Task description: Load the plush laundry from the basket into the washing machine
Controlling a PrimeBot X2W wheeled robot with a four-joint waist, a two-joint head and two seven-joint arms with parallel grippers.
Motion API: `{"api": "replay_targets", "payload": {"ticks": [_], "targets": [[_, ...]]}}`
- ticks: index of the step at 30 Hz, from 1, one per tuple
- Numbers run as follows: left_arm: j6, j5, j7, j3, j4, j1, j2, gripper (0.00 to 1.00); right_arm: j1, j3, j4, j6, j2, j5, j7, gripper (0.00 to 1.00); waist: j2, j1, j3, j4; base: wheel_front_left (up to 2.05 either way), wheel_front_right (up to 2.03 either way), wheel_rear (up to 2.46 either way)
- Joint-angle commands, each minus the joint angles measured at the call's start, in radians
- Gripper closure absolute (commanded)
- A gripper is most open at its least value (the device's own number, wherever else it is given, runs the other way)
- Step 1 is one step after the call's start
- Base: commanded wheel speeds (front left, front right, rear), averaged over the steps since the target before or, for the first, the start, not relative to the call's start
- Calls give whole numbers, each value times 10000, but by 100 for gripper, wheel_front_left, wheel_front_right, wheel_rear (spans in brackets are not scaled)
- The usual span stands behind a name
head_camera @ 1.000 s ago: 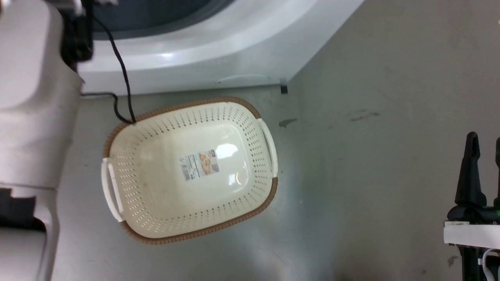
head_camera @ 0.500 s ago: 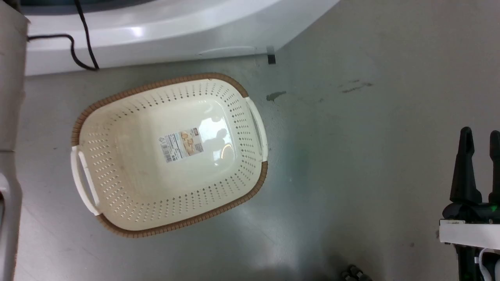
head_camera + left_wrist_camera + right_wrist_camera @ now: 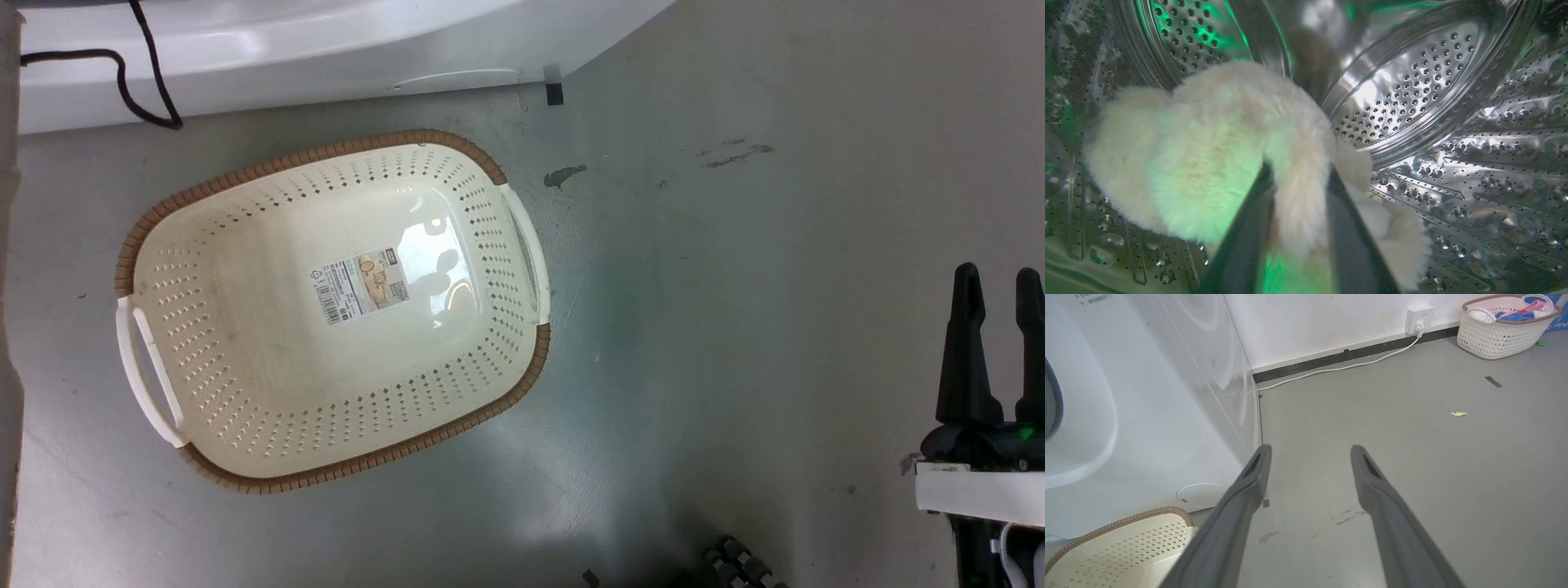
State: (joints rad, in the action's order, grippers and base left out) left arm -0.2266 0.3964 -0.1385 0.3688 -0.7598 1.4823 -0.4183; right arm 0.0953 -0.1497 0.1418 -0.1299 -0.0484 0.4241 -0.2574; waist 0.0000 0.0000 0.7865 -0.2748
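The plush laundry (image 3: 1200,155), a fluffy cream stuffed animal, lies inside the washing machine's perforated steel drum (image 3: 1412,81). My left gripper (image 3: 1298,173) reaches into the drum and is opening around one shaggy limb of the plush, which fills the space between its dark fingers. The cream basket (image 3: 269,408) with its brown rim stands on the floor in front of the white washing machine (image 3: 326,49); only a label lies on its bottom. My right gripper (image 3: 998,282) hangs open over bare floor to the right, also visible in the right wrist view (image 3: 1309,448) beside the washer's side (image 3: 1147,396) and the basket's corner (image 3: 1126,543).
A black cable (image 3: 155,73) hangs across the washer's front. A second basket (image 3: 1502,326) full of coloured clothes stands by the far wall, near a white cord (image 3: 1331,369) running to a socket. Grey floor stretches to the right of the washer.
The head camera has shifted, so the basket and washer sit higher and further left in the picture. The pale left arm has slid almost out at the left edge. The right gripper keeps its place.
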Motion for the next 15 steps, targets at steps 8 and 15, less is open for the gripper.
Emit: {"api": "replay_targets", "payload": {"ticks": [8, 15], "targets": [[40, -11, 119, 184, -112, 250, 152, 0, 176, -28, 68, -8, -18, 12, -44, 0, 0, 0, -18, 163, 0, 0, 0], [124, 139, -175, 328, -163, -174, 490, 0, 335, -121, 138, -8, -18, -192, -44, 0, 0, 0, -242, 488, 0, 0, 0]]}}
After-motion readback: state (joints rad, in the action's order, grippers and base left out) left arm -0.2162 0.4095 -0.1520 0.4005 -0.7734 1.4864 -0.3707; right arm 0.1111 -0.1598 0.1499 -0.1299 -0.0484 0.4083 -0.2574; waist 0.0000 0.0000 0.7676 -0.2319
